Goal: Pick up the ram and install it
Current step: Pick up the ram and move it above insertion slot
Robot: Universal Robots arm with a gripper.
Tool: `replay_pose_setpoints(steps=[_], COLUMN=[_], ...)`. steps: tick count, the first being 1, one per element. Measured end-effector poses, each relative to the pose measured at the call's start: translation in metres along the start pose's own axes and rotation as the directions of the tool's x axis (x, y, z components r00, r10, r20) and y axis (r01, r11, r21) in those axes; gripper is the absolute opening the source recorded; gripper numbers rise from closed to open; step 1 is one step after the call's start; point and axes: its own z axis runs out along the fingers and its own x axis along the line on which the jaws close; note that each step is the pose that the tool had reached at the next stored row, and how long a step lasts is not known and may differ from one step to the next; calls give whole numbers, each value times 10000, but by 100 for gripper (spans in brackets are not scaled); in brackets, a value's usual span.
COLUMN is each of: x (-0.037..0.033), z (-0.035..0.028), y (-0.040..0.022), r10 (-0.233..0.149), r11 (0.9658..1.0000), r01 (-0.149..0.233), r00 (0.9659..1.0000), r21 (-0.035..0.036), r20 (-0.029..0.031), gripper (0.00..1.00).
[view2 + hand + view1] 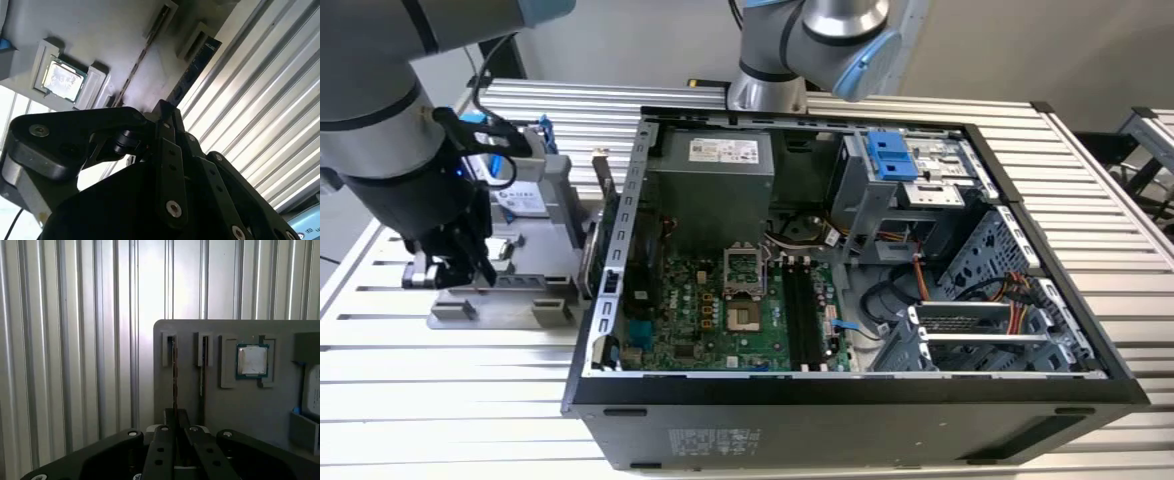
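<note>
1. The gripper [176, 416] is standing over the grey holder [235, 405] with its jaws drawn almost together. The ram [173, 371] is running edge-up into the narrow gap between them, and the jaws are judged to be clamping it.
2. The ram is held upright above its slot in the holder, already lifted clear, and is reaching straight ahead from the jaws.
3. A second stick [202, 365] is standing in the neighbouring slot, just beside the jaws and apart from them. The processor chip [252, 360] is lying further off on that same side.
4. Handling, as judged: the ram is looking light, thin and stiff. Its chips and contact edge are likely fragile, and its smooth faces are risking slip under a weak squeeze.
5. Hold, as judged: the two flat faces near mid-length of the upper edge are offering the best purchase, keeping it level.
6. The open computer case [854, 388] is lying well apart from the jaws.
</note>
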Motion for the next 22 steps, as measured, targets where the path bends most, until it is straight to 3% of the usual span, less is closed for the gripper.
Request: replay_pose_setpoints(steps=[7,9,22], x=[-11,-14,-22], z=[-314,-379,-626], y=[3,3,5], r10=[11,10,10], r11=[10000,10000,10000], r01=[-11,-10,-10], r00=[10000,10000,10000], r21=[-6,-6,-6], r20=[0,0,0], gripper=[0,0,0])
